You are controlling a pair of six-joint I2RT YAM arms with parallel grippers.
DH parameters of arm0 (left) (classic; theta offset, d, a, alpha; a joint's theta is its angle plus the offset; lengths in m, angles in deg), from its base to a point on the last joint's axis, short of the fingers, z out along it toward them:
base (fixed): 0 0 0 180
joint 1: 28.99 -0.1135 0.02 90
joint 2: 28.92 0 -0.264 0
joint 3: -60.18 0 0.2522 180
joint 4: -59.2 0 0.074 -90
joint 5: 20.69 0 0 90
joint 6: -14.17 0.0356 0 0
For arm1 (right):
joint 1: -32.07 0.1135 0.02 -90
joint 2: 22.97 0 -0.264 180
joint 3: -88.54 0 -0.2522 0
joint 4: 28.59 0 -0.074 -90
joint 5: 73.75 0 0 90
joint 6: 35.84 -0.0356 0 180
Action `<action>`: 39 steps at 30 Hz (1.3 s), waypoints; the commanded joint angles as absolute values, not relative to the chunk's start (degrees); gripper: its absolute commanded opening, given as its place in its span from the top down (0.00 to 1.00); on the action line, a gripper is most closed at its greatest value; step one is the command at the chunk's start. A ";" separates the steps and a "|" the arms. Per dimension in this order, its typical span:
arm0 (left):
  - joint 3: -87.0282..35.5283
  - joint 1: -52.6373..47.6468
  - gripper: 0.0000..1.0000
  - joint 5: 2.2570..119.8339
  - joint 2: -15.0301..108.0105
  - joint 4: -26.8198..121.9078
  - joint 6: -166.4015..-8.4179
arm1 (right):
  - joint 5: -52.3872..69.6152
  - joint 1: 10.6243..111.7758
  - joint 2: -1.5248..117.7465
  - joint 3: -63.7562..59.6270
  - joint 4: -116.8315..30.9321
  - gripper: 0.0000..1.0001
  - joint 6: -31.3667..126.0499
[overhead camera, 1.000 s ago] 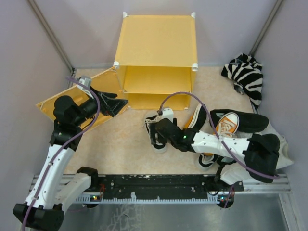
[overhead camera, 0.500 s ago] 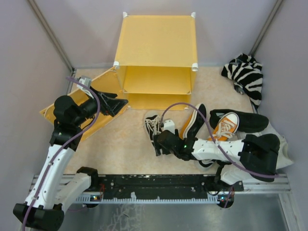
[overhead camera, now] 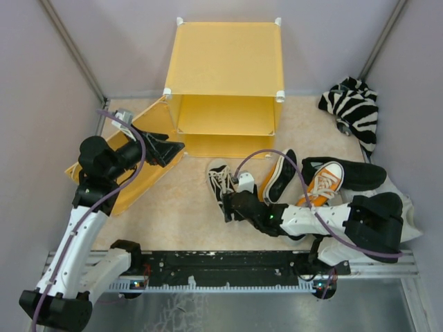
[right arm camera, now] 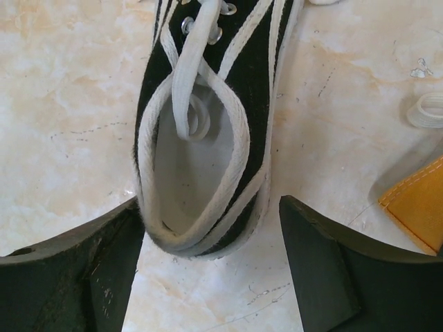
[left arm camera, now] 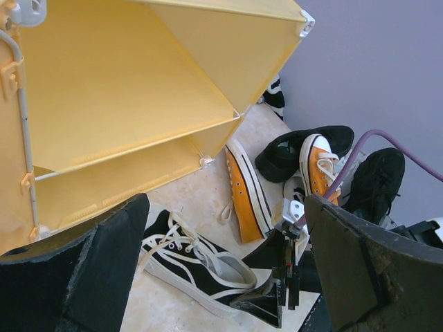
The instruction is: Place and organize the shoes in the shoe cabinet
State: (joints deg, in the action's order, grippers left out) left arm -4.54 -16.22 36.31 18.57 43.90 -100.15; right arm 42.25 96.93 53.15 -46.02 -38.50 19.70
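Observation:
The shoe cabinet [overhead camera: 225, 69] stands at the back, its front open and its door [overhead camera: 114, 181] swung out to the left. A black-and-white sneaker [overhead camera: 219, 181] stands upright on the floor in front of it. My right gripper [overhead camera: 229, 205] is open just behind its heel [right arm camera: 197, 235], one finger at each side, the left one close against it. One orange sneaker [overhead camera: 279, 176] lies on its side; the other [overhead camera: 322, 181] is upright beside a black sneaker [overhead camera: 346, 173]. My left gripper [overhead camera: 169, 149] is open and empty by the cabinet's lower left corner.
A zebra-striped cloth [overhead camera: 354, 107] lies at the back right by the wall. A white cloth [overhead camera: 410, 218] lies under the right arm's elbow. Purple walls close in both sides. The right arm's purple cable [overhead camera: 266, 153] arcs over the shoes.
My right gripper has come down at the black-and-white sneaker's heel. The side-lying orange sneaker shifted slightly. The door and left arm moved a little.

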 commanded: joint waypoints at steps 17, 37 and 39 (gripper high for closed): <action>-4.71 -15.99 0.01 36.95 18.89 43.44 -98.18 | 50.14 98.31 53.50 -44.53 -30.61 1.00 23.20; -5.08 -15.99 0.01 37.01 16.98 42.01 -96.43 | 68.62 100.91 42.02 -25.71 -47.20 1.00 15.60; -5.04 -15.99 0.01 35.78 16.44 41.96 -96.09 | 71.91 100.77 43.89 -23.73 -45.94 1.00 15.91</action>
